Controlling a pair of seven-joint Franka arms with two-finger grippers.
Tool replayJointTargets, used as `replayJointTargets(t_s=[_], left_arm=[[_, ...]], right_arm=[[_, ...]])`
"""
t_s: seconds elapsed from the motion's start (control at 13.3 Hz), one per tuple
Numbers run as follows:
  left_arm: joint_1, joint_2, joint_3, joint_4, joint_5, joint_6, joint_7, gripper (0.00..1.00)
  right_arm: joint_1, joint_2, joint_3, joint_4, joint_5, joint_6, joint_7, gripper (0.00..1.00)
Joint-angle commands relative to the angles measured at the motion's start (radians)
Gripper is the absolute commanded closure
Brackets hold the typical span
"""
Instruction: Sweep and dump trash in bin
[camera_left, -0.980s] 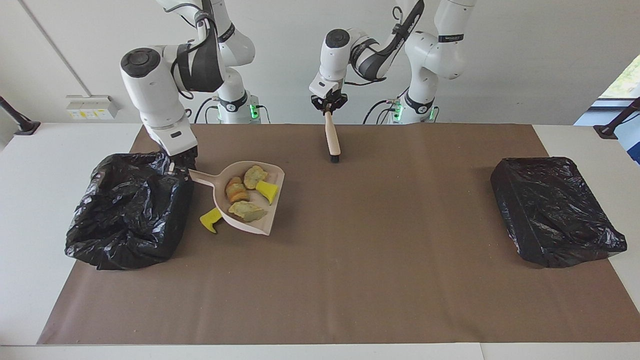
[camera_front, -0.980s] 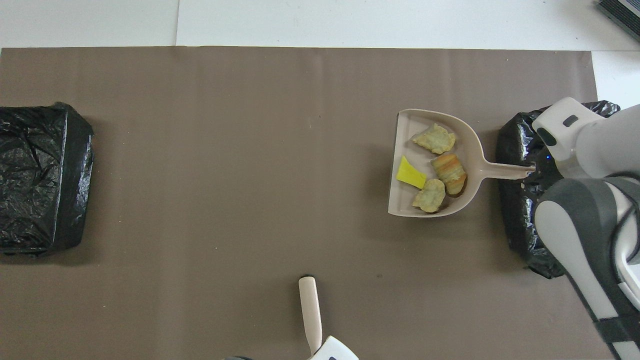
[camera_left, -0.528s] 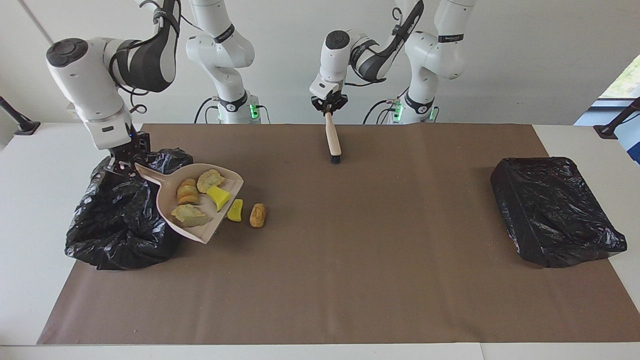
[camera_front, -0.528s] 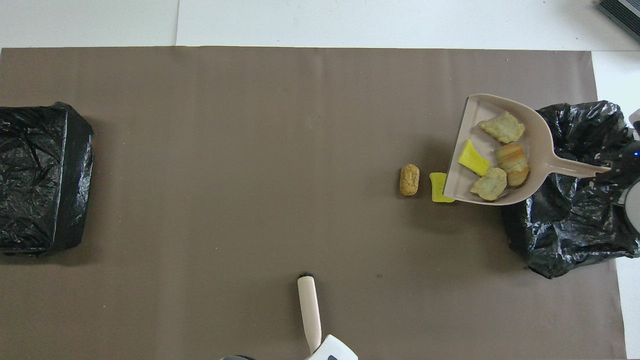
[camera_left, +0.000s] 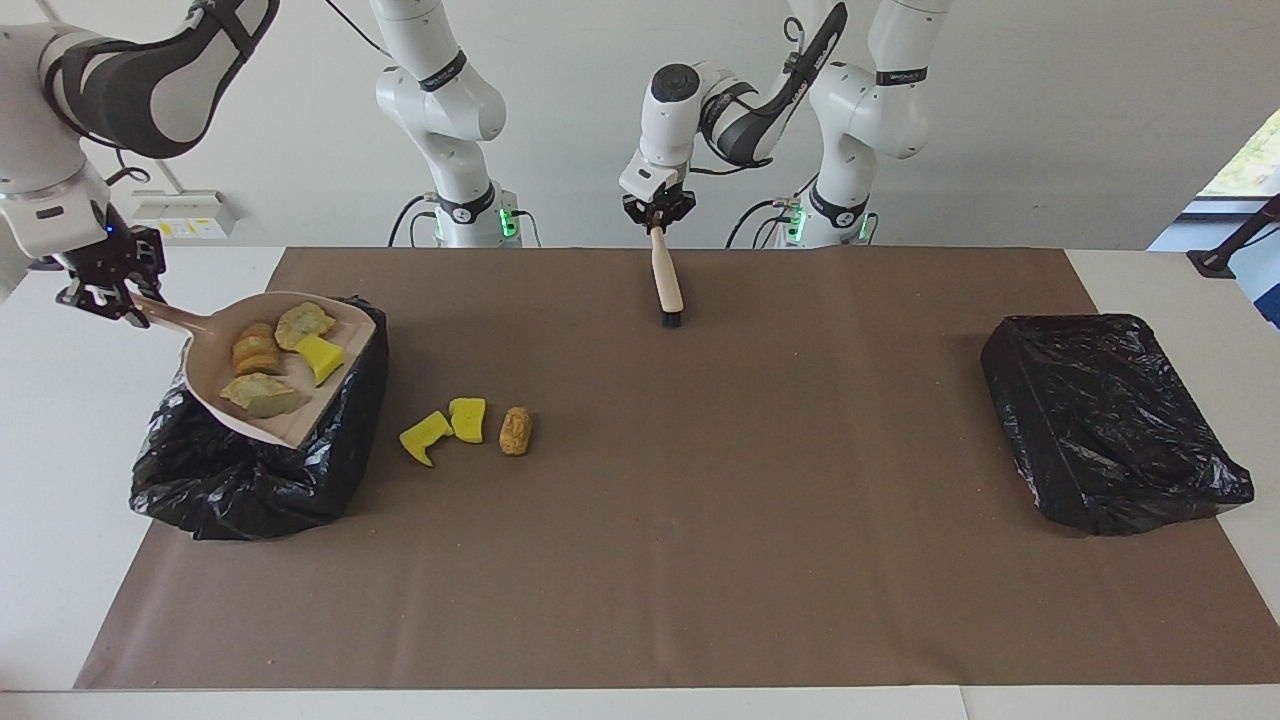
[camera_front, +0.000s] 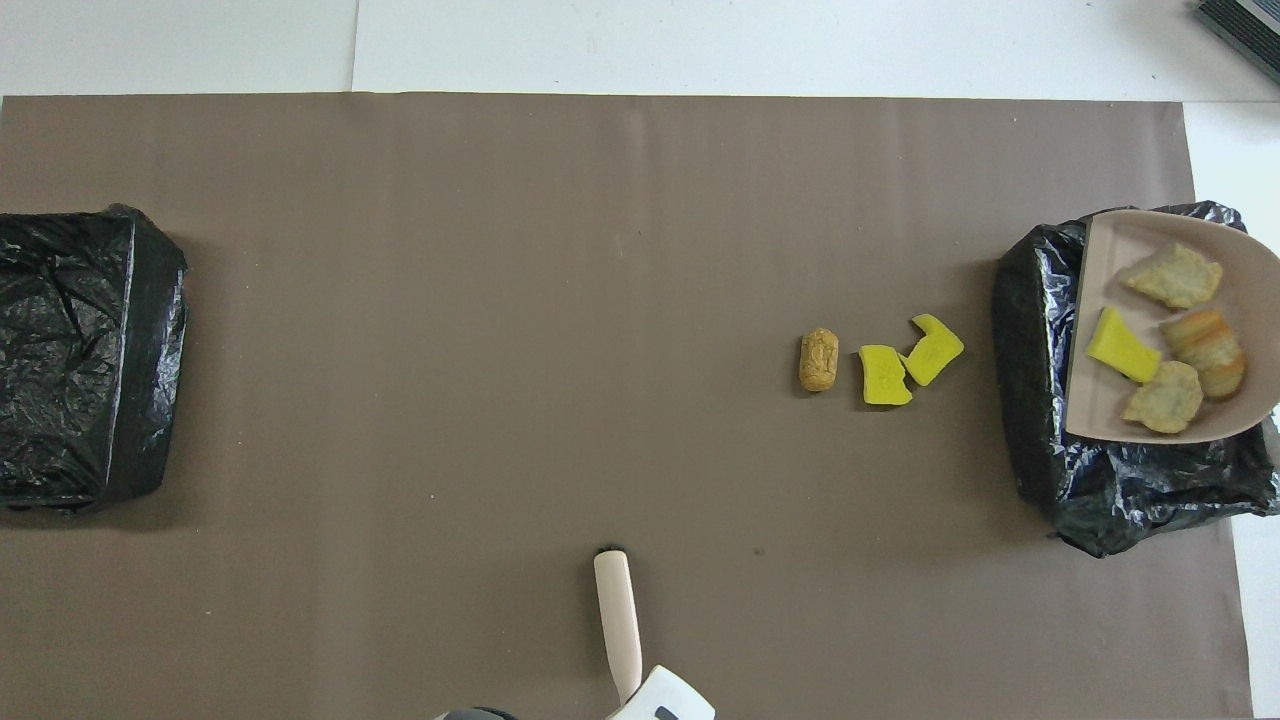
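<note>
My right gripper (camera_left: 118, 298) is shut on the handle of the pinkish dustpan (camera_left: 305, 405), holding it tilted above the black-lined bin (camera_left: 230, 480) at the right arm's end of the table. Several pieces of trash (camera_left: 265, 395) lie in the pan (camera_front: 1110, 260): two greenish lumps, an orange-brown one and a yellow piece. Two yellow pieces (camera_left: 467, 419) (camera_front: 884, 375) and a tan lump (camera_left: 516, 430) (camera_front: 818, 360) lie on the mat beside the bin (camera_front: 1030, 420). My left gripper (camera_left: 657, 222) is shut on the top of the beige-handled brush (camera_left: 664, 280) (camera_front: 618, 620), bristles down at the mat.
A second black-bagged bin (camera_left: 1100, 420) (camera_front: 80, 360) sits at the left arm's end of the table. Brown paper (camera_left: 750, 500) covers the table, with white tabletop showing around its edges.
My right arm lifted the loaded dustpan off the mat and carried it over the bin. Two yellow pieces and the tan lump stayed on the mat. The left arm and brush held still.
</note>
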Motion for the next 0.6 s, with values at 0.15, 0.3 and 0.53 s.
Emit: replayJointTargets(t_s=[0.15, 0.3, 0.53], left_arm=[[-0.005, 0.019, 0.005, -0.015, 0.004, 0.024, -0.003, 0.84], [-0.003, 0.021, 0.005, -0.013, 0.004, 0.027, -0.003, 0.00], [0.012, 0.027, 0.008, -0.006, 0.004, 0.010, 0.056, 0.00]], right_arm=[[0.009, 0.016, 0.013, -0.003, -0.177, 0.083, -0.088, 1.00], [0.009, 0.021, 0.013, -0.016, -0.222, 0.127, -0.127, 1.00], [0.017, 0.021, 0.013, -0.056, -0.295, 0.189, -0.131, 1.00]])
